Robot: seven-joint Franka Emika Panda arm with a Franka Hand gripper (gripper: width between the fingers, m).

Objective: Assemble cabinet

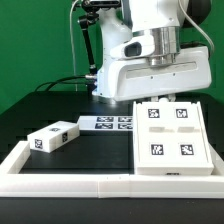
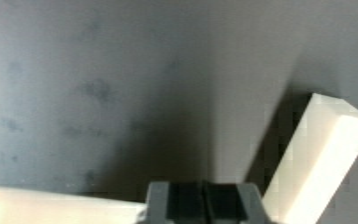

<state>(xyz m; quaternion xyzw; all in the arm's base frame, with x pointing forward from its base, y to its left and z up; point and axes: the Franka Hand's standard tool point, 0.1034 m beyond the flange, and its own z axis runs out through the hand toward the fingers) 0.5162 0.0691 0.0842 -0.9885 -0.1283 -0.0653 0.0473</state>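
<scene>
The cabinet body (image 1: 172, 138), a large white box with four tags on its upper face, lies at the exterior view's right against the border frame. A small white block (image 1: 54, 136) with tags lies at the left. My gripper (image 1: 152, 97) hangs low just behind the body's far edge, its fingertips hidden there. In the wrist view the dark fingers (image 2: 179, 205) stand pressed together with nothing between them, over dark table. A white cabinet edge (image 2: 322, 150) rises beside the gripper (image 2: 202, 205), and another white surface (image 2: 43, 206) lies on its other side.
The marker board (image 1: 110, 123) lies flat on the black table between the block and the arm. The long low white border frame (image 1: 70, 181) runs along the front and turns up the left side. Cables hang behind the arm.
</scene>
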